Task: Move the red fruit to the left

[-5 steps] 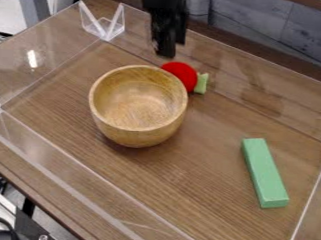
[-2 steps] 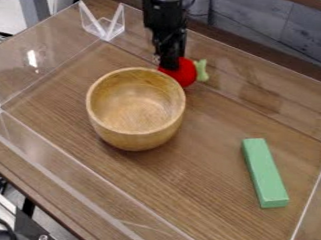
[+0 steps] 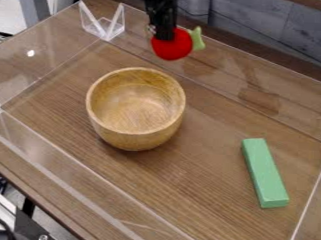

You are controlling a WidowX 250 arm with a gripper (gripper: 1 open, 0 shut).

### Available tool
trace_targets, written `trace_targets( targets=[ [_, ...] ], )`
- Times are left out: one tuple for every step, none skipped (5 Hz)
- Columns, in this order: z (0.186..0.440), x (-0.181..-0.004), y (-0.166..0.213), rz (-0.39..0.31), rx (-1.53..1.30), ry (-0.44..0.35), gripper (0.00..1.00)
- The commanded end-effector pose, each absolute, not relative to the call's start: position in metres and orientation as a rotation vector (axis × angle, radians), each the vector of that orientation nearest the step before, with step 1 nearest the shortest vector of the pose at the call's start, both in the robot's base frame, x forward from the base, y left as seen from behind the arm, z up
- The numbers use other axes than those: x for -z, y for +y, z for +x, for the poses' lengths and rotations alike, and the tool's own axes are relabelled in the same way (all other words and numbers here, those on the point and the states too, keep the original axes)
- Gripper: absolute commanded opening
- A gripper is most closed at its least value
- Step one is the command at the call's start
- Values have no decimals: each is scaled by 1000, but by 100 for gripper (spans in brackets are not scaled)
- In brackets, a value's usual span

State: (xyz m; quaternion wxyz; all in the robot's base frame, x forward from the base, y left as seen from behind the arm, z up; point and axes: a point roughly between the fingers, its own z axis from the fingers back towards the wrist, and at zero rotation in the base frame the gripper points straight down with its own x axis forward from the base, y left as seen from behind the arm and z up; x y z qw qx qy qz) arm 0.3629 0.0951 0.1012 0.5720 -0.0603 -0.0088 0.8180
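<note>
The red fruit (image 3: pixel 175 45) is a small red ball with a pale green leafy end pointing right. It hangs in the air above the wooden table, behind the wooden bowl (image 3: pixel 136 108). My black gripper (image 3: pixel 163 35) comes straight down from the top of the view and is shut on the red fruit's left upper side. The fruit covers the fingertips in part.
A flat green rectangular block (image 3: pixel 265 171) lies at the right on the table. Clear acrylic walls (image 3: pixel 32 61) ring the work area, with a clear bracket (image 3: pixel 101 22) at the back left. The table's front edge runs along the bottom left.
The gripper closed on the red fruit beside the bowl and lifted it off the table. It now hangs higher in the view, a little left of where it lay.
</note>
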Motion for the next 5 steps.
trace_targets(
  targets=[
    [367,-138,120,-205,-2002,-117,0],
    [364,-127,132,-180,-2058,-119,0],
    [365,-110,138,-154,-2052,-116,0],
    [366,-95,140,-132,-2038,-118,0],
    [352,-79,146,-112,-2106,-119,0]
  ],
)
